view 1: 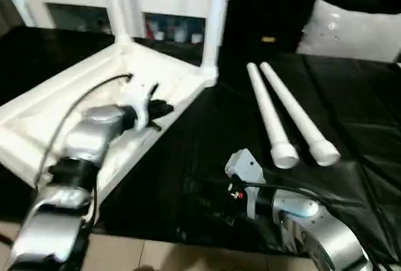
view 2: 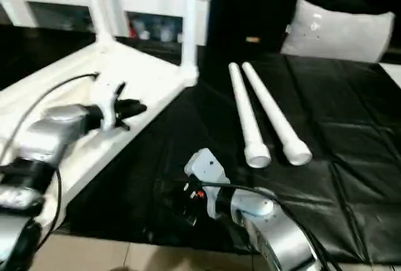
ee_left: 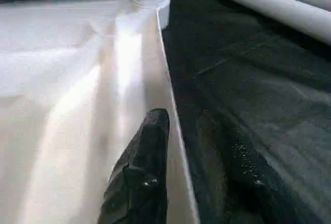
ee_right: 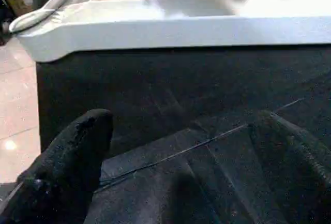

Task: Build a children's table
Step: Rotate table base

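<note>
1. Lying upside down on the black surface (view 1: 207,177), tabletop (view 1: 75,105) kept sockets up; two fitted legs (view 1: 214,20) stood upright at its far corners.
2. Moved above tabletop near its right rim: left gripper (view 1: 160,111), fingers (ee_left: 147,151) slightly parted, gripping nothing.
3. Lay parallel right of tabletop: two loose legs (view 1: 294,121), wide ends nearest, awaiting pickup.
4. Hovered near tabletop's edge: right gripper (ee_right: 181,146), spread wide, empty.

Silver forearms (view 1: 94,136) with black cables — black two-fingered claws (view 1: 160,109), white wrist brackets.

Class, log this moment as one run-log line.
tabletop: upside down, two legs fitted | loose legs: two on black cover | left gripper: moving above tabletop near right rim | right gripper: open, empty
</note>
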You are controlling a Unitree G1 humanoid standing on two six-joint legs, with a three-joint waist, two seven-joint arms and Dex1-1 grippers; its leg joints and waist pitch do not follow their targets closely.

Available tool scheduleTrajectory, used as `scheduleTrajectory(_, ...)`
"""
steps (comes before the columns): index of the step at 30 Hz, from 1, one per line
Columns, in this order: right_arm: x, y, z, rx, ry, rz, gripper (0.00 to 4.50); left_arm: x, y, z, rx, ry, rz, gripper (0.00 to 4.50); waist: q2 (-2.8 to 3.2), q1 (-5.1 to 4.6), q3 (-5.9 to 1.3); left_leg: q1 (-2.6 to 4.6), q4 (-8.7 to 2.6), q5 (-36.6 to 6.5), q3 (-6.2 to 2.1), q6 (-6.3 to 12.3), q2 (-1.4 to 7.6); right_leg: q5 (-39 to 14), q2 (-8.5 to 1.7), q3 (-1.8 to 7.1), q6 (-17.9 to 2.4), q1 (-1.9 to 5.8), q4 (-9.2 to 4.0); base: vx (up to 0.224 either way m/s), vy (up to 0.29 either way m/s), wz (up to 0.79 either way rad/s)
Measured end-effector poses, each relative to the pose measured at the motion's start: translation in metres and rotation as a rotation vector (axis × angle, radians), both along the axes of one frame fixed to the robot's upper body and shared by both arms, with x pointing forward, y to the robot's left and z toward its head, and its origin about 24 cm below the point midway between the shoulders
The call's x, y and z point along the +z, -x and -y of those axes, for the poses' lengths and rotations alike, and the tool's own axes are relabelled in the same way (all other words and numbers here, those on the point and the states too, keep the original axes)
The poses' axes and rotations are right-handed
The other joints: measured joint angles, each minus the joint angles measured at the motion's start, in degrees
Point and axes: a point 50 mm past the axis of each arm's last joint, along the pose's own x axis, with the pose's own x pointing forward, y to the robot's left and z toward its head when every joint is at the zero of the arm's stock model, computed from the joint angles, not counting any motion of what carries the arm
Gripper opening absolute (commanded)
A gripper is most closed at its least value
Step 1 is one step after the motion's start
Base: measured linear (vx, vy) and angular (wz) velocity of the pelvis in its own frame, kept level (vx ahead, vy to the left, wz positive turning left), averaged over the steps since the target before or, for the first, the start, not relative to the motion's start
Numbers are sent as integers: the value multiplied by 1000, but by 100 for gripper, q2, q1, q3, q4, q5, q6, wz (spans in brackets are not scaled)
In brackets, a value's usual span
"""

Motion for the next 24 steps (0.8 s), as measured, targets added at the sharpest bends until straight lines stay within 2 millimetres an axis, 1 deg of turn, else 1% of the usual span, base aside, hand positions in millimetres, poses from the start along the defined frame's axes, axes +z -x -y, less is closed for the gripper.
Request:
scheduleTrajectory(2,-1,0,0,3,2,-3,450,1,10,-8,-9,-27,-10,130,-3,0,-1,-2,0,0,1,0,-1,-1,0,2,1,-3,-1,0,0,0)
scheduleTrajectory(5,0,0,-2,14,1,0,450,-2,37,-22,-73,-72,-58,130,-5,-29,-1,-6,-3,0,1,-1,2,-1,4,1,2,-11,-2,0,0,0)
scheduleTrajectory(7,-1,0,-2,15,6,-3,450,1,49,-31,-100,-116,-88,130,-6,-33,-1,-6,-5,0,0,-2,3,-3,7,0,5,-12,1,0,0,0)
scheduleTrajectory(9,-1,1,-2,18,4,-2,450,7,54,-42,-92,-165,-106,130,-6,-21,-1,-1,-5,1,-1,-3,3,-7,7,0,11,-9,4,0,0,0)
scheduleTrajectory(12,-1,1,-3,21,5,-2,450,16,58,-65,-31,-274,-124,130,-11,-22,-4,7,-3,1,-1,-3,0,-21,6,4,36,-3,4,0,0,0)
scheduleTrajectory(15,-2,1,-2,21,8,1,450,18,65,-85,34,-363,-171,130,-16,-39,-7,14,-2,1,-1,-3,-2,-22,6,9,37,2,1,0,0,0)
scheduleTrajectory(18,-1,1,-2,23,6,4,450,18,69,-91,63,-391,-199,130,-27,-22,-14,14,-3,1,-1,-3,-3,-22,6,10,37,2,2,0,0,0)
scheduleTrajectory(19,-1,1,-3,28,5,4,450,18,75,-96,79,-432,-223,130,-40,-33,-22,14,-3,1,-1,-3,-1,-21,8,10,35,0,4,0,0,0)
scheduleTrajectory(21,-2,2,-4,31,7,3,450,22,83,-111,132,-538,-266,130,-52,-66,-30,14,-6,0,-2,-4,4,-22,17,9,36,-4,4,0,0,0)
scheduleTrajectory(22,-2,2,-3,31,10,3,450,27,86,-120,166,-589,-276,130,-52,-85,-29,14,-9,0,-3,-4,3,-22,16,9,37,-4,3,0,0,0)
scheduleTrajectory(24,-2,2,-3,32,8,3,450,35,87,-128,197,-639,-269,130,-49,-95,-28,16,-9,0,-3,-4,1,-24,13,10,40,-1,2,0,0,0)
